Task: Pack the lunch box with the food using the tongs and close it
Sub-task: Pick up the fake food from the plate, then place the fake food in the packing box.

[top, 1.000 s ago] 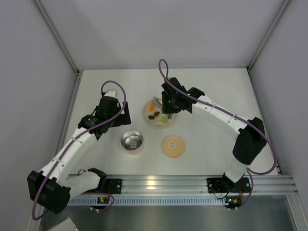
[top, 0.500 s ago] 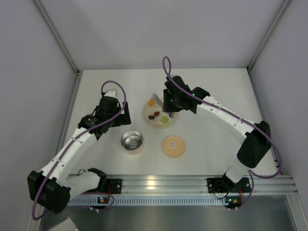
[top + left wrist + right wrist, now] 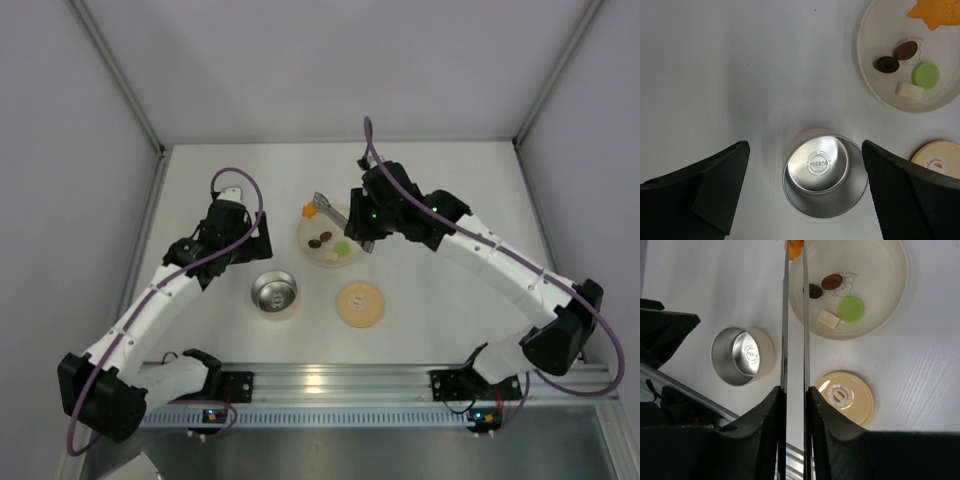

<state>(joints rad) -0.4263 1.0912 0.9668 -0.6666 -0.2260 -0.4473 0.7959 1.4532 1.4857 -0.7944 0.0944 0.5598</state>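
The lunch box is an open steel cup standing without its lid, with nothing inside. Its tan lid lies to its right. My right gripper is shut on the tongs. The tongs' tips pinch an orange piece of food at the far left rim of the cream plate. On the plate lie dark, brown, green and cream pieces. My left gripper hangs open above the lunch box.
White walls close the table at the back and both sides. A metal rail with the arm bases runs along the near edge. The right arm's elbow reaches out toward the right wall.
The right arm has swung right and drawn back, and the tongs now show with the orange piece at their tips. The left arm has not moved.
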